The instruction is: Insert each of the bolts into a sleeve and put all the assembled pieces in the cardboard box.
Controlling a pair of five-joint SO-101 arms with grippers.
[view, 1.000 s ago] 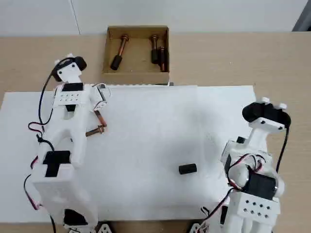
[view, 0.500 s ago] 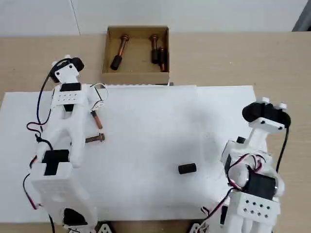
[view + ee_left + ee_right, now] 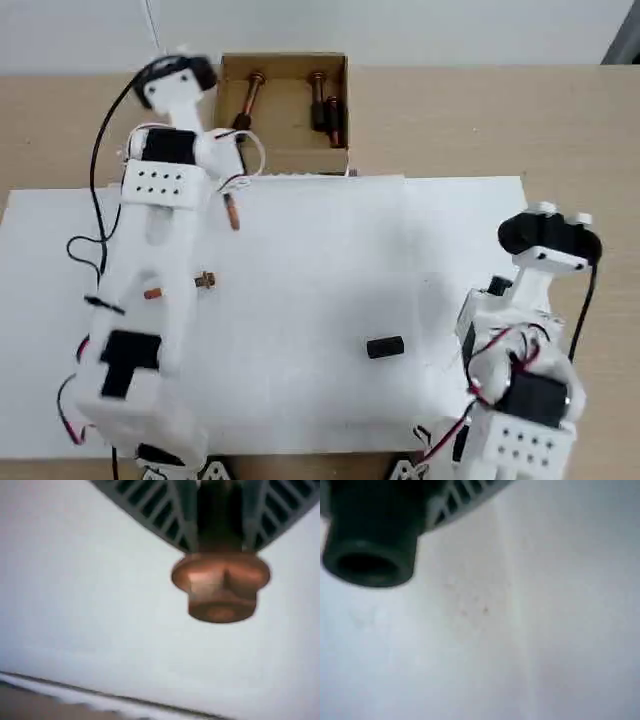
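Now | left pincer is gripping a copper bolt | right pincer is gripping a black sleeve | next: aligning both end-to-end for insertion.

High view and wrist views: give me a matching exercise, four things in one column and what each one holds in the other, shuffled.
1. left end effector
2. right end effector
3. brown cardboard box
4. white sheet

A. black cylindrical sleeve, gripped
B. assembled bolt-and-sleeve pieces
C. copper hex-head bolt, gripped
D. loose copper bolt and loose black sleeve

Pairs: 1-C, 2-A, 3-B, 4-D.
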